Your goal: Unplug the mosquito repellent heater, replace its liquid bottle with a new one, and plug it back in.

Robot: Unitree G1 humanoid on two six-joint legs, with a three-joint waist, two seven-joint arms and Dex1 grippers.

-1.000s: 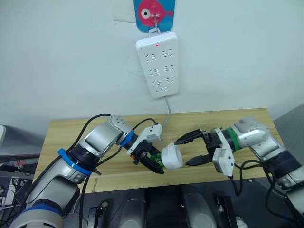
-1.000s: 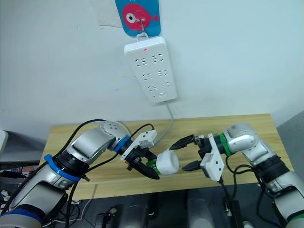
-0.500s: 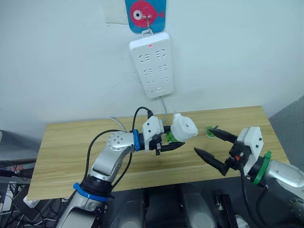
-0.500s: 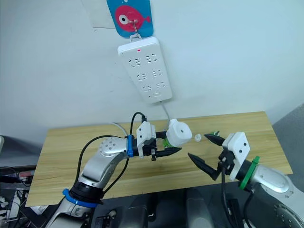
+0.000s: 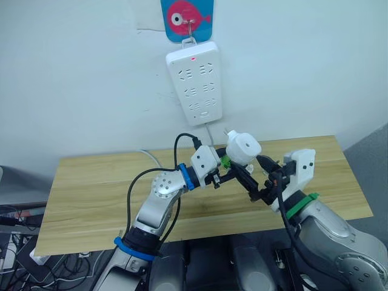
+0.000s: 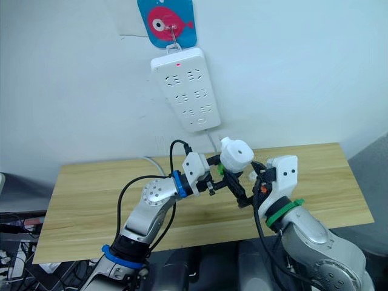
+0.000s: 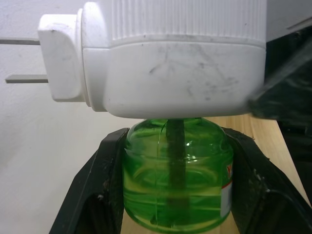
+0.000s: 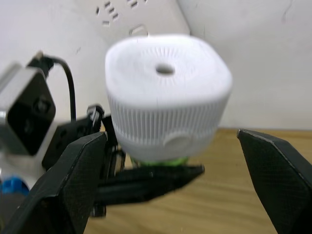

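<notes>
The mosquito repellent heater [image 5: 244,147] is a white rounded unit with a round vent hole on top [image 8: 165,69], held in the air above the table. Its two plug prongs [image 7: 22,41] are bare. The green liquid bottle [image 7: 175,180] sits screwed in under it. My left gripper [image 5: 227,165] is shut on this bottle, with a black finger [image 7: 100,190] pressing on each side. From the right, my right gripper [image 8: 170,136] stands open with one finger on each side of the heater and a gap to it.
A white power strip [image 5: 195,82] with a red light hangs on the wall below a blue fish hook [image 5: 188,17], its cable running down onto the wooden table [image 5: 91,188]. The table's front edge lies just below both arms.
My right gripper has moved in from the right and now brackets the heater. The left gripper has lifted the heater and bottle slightly up and to the right.
</notes>
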